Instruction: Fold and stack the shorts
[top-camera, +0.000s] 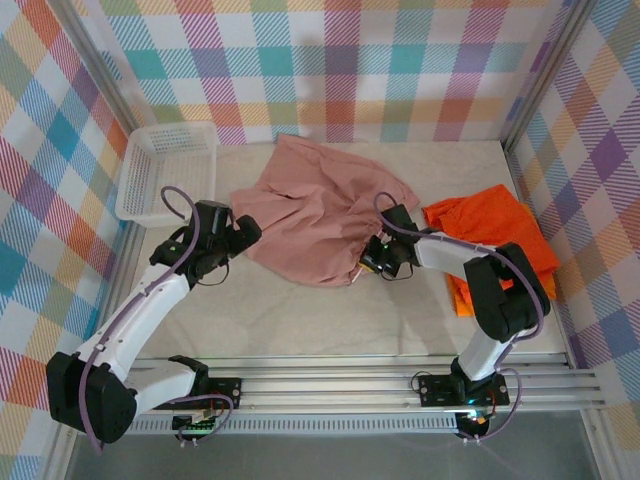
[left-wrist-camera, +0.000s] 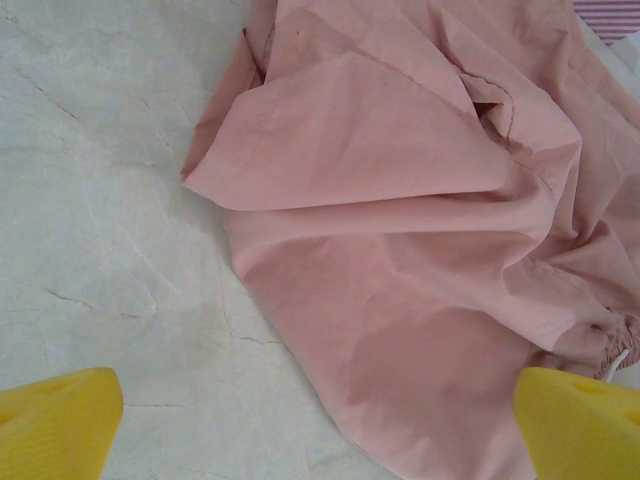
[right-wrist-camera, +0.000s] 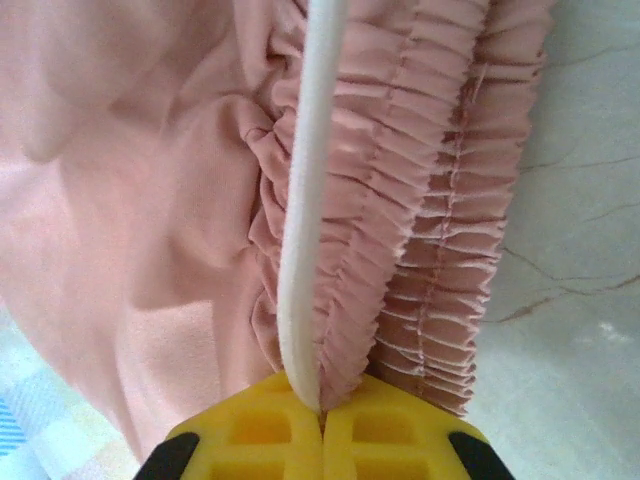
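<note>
Right wrist view: my right hand (right-wrist-camera: 322, 425) pinches the waistband (right-wrist-camera: 440, 200) of the pink shorts (right-wrist-camera: 140, 200), left hand (left-wrist-camera: 320, 430) gaping beside them; spreading flat likely comes next.

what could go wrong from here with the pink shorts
The right gripper is shut on the white drawstring and a thin pinch of waistband; pulling may slip the cord out. The left gripper is open at the pink shorts' edge, so a one-sided pull would likely bunch them.
</note>
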